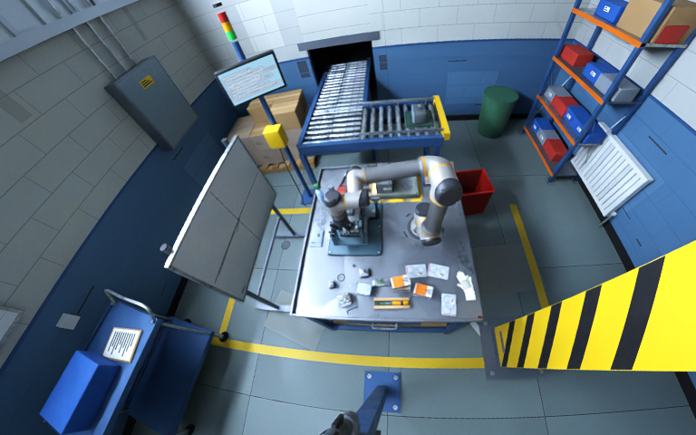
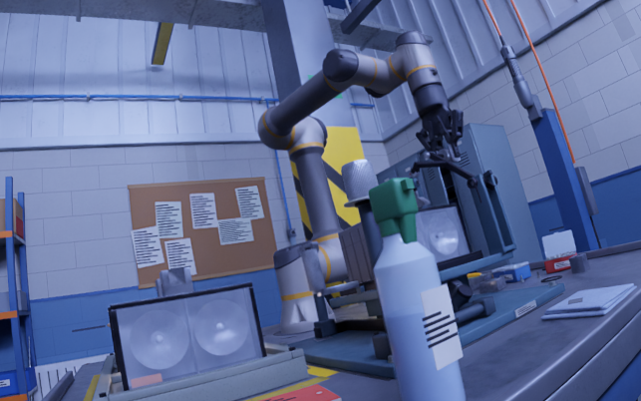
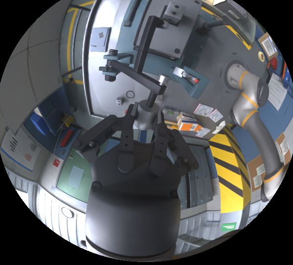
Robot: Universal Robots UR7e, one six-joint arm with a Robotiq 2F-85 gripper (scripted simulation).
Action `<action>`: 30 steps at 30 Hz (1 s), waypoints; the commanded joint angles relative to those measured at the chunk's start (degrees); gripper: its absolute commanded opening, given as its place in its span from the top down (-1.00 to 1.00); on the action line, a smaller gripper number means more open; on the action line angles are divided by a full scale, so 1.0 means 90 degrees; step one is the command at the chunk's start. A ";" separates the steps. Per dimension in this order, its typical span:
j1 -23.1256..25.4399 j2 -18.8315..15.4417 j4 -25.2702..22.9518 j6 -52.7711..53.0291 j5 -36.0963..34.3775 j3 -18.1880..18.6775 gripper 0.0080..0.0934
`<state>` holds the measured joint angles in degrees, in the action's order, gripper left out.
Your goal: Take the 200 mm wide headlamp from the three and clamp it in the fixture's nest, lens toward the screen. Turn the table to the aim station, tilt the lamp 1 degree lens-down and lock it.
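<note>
A knurled silver knob [image 3: 144,116] stands at the end of the fixture's black clamp arm [image 3: 142,53], and my gripper [image 3: 144,120] is closed around it from above. The arm crosses over a headlamp [image 2: 442,234] that sits in the blue fixture [image 1: 355,237] on the table's left half, its round lens facing the second side camera. My gripper [image 2: 440,149] points straight down at the top of the fixture. A wider headlamp with two lenses [image 2: 188,334] stands on a tray at the table's far end.
A red bin [image 1: 475,190] stands beside the table behind the arm's base. A spray bottle [image 2: 412,294] with a green cap hides part of the fixture in the second side camera. Boxes, cards and a glove [image 1: 466,284] litter the table's front, and a grey screen [image 1: 222,221] stands left.
</note>
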<state>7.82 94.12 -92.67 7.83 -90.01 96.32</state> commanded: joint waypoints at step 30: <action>0.0059 0.0323 -0.0785 0.0057 0.0001 0.1148 1.00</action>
<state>8.35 97.13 -99.83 8.35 -90.02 106.61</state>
